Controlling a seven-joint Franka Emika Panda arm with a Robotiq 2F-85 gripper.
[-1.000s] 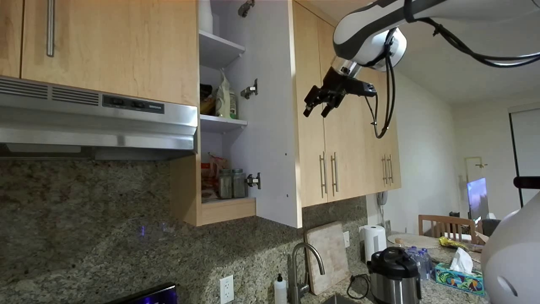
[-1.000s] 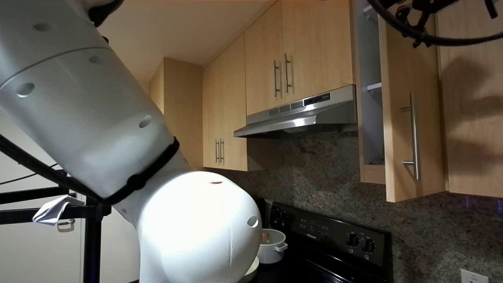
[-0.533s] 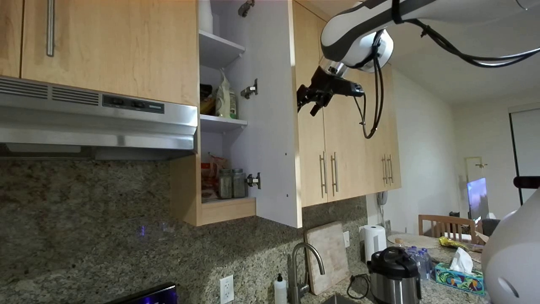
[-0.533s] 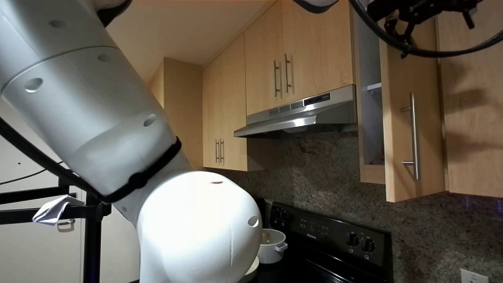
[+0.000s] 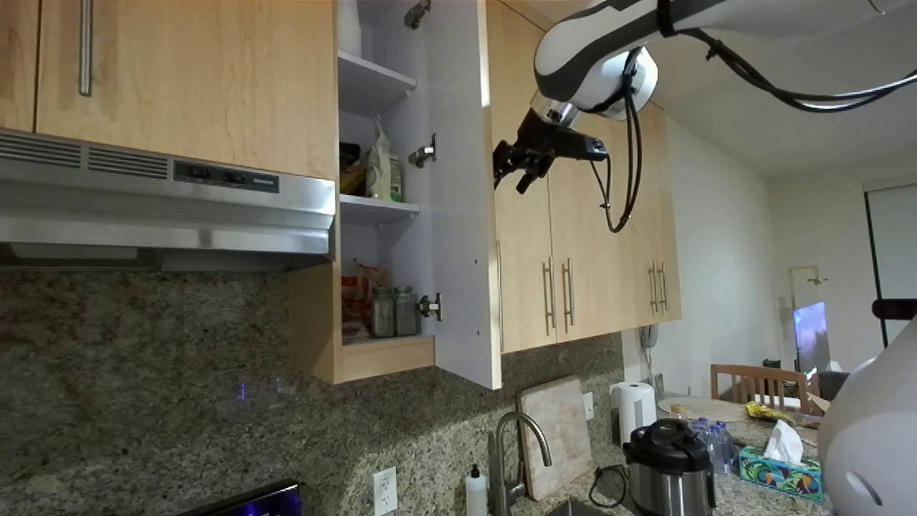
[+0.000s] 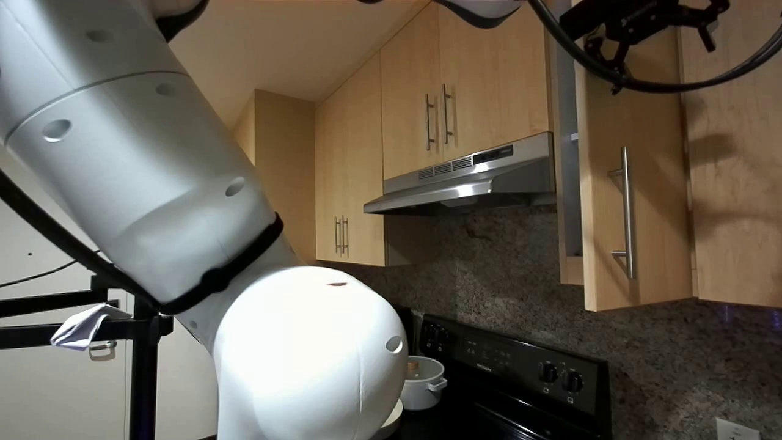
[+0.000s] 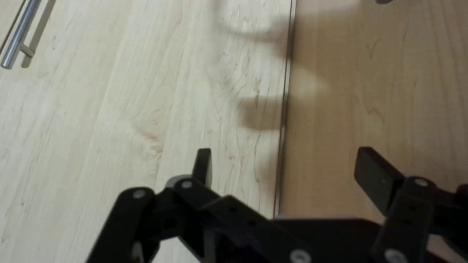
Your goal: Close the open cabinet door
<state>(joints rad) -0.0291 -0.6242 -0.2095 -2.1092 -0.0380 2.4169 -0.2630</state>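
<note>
Black gripper (image 7: pixel 285 162) has its fingers (image 7: pixel 202 164) spread apart, just beside the outer maple face of the cabinet door (image 6: pixel 660 232); whether they touch it, I cannot tell. This door stands open in both exterior views and carries one silver handle (image 6: pixel 628 214). Inside the cabinet (image 5: pixel 387 355), two jars (image 5: pixel 405 313) stand at the bottom. Farther away are the steel range hood (image 5: pixel 179 208) and, on the counter (image 5: pixel 759 496), one black-lidded cooker (image 5: pixel 665 476).
</note>
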